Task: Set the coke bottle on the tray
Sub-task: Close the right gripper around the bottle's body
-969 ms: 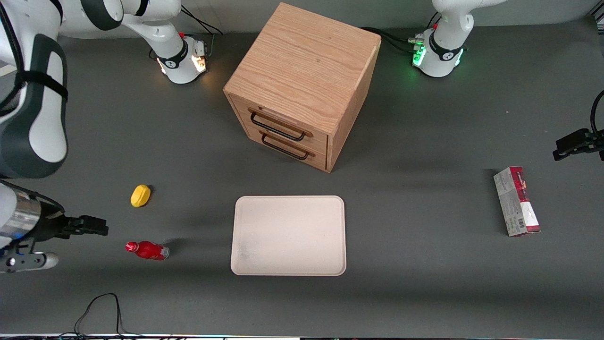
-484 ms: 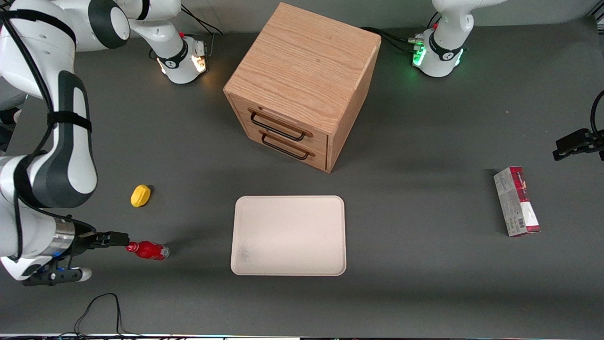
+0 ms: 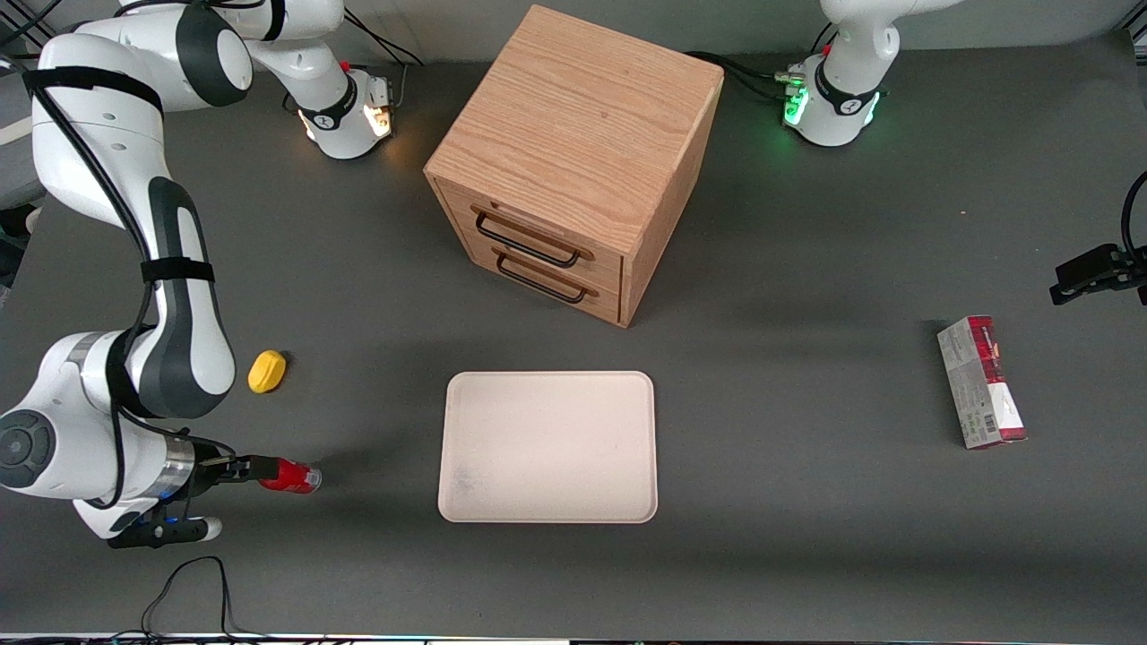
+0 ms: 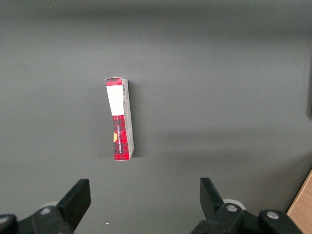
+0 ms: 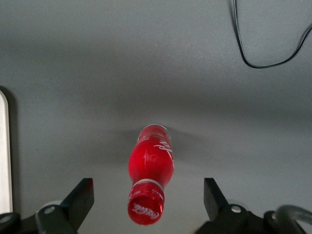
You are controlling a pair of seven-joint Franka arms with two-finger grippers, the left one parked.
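The coke bottle (image 5: 150, 181) stands upright on the worktop (image 3: 806, 555), well apart from the tray (image 3: 547, 446). The hand (image 5: 148, 204) is spread wide astride its cap end. Light, rigid, apt to tip; grip the waist.

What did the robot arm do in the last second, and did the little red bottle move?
The tool came almost straight down over the coke bottle's cap end, fingers open on either side. Nothing is grasped yet. The bottle, tray, yellow lump and cabinet stayed put.
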